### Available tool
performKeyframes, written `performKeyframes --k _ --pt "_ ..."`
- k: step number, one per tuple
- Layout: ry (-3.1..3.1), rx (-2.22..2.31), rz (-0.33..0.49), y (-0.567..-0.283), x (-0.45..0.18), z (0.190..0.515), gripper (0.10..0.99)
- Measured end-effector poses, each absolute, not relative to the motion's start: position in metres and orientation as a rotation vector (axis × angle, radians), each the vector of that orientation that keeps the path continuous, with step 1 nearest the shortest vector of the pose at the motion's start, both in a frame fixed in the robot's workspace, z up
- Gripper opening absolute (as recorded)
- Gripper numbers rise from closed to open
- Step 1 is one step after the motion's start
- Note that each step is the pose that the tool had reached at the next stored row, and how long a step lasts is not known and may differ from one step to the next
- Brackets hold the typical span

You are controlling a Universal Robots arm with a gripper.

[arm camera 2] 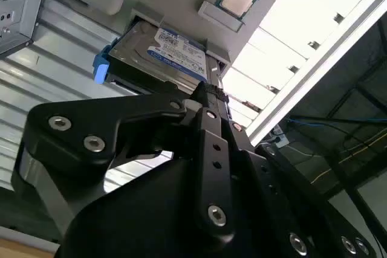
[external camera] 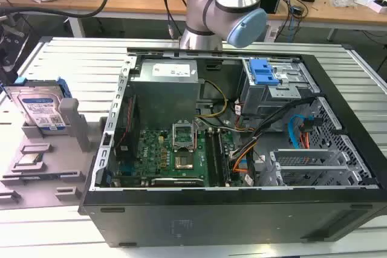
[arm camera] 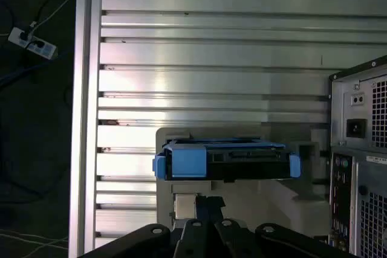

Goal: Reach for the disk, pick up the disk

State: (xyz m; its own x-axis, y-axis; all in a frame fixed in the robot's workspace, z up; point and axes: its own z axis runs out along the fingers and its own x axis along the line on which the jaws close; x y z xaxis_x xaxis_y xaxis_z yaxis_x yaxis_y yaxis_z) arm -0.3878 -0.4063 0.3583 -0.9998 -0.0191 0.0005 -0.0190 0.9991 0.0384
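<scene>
I couldn't tell if the gripper [arm camera 2: 205,92] was open; the disk [external camera: 39,110], propped at the exterior view's nine o'clock, risked toppling under a skewed approach.

You will find no print here that can be read. The disk [external camera: 40,108], standing off the computer case [external camera: 242,216] toward the exterior view's left, carries a white-and-blue label [arm camera 2: 178,51] whose lines are too fine to make out. Inside the case, the white sticker [external camera: 172,71] on the power supply [external camera: 163,104] is equally unreadable.
</scene>
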Motion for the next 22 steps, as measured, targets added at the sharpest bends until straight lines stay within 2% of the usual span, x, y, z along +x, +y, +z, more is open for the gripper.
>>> performKeyframes --k 22 --pt "-3.089 0.527 -0.059 -0.4064 -0.3878 0.3583 0.106"
